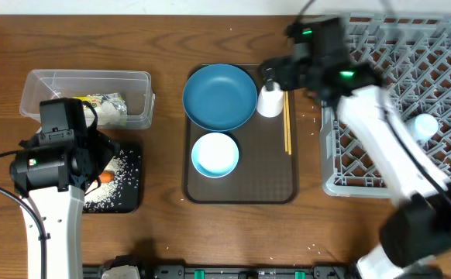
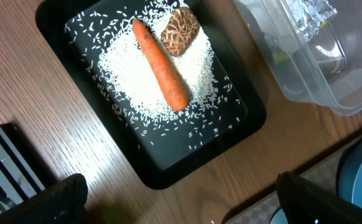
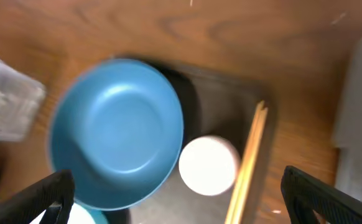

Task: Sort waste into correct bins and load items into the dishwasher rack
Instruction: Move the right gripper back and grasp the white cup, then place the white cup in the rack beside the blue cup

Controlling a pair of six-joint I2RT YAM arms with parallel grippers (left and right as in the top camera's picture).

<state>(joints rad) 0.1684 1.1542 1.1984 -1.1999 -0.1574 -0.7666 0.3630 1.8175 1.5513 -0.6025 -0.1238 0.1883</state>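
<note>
In the left wrist view an orange carrot [image 2: 161,65] and a brown food lump [image 2: 180,31] lie on a spread of white rice [image 2: 128,84] in the black tray [image 2: 168,168]. My left gripper [image 2: 181,211] hangs open above the tray's near edge, holding nothing. The snack wrapper [image 1: 101,108] sits in the clear tub [image 1: 86,97]. My right gripper [image 3: 181,205] is open above the whitish cup [image 3: 209,165], the dark blue dish [image 3: 116,134] and the chopsticks [image 3: 249,162]. The small light blue bowl [image 1: 215,153] sits in front of the dish. A light blue cup [image 1: 425,126] stands in the grey rack [image 1: 442,46].
Dish, bowl, whitish cup and chopsticks rest on a brown serving tray [image 1: 268,174] at the table's middle. The rack fills the right side, close against that tray. A few rice grains [image 1: 315,118] are scattered on the wood between them.
</note>
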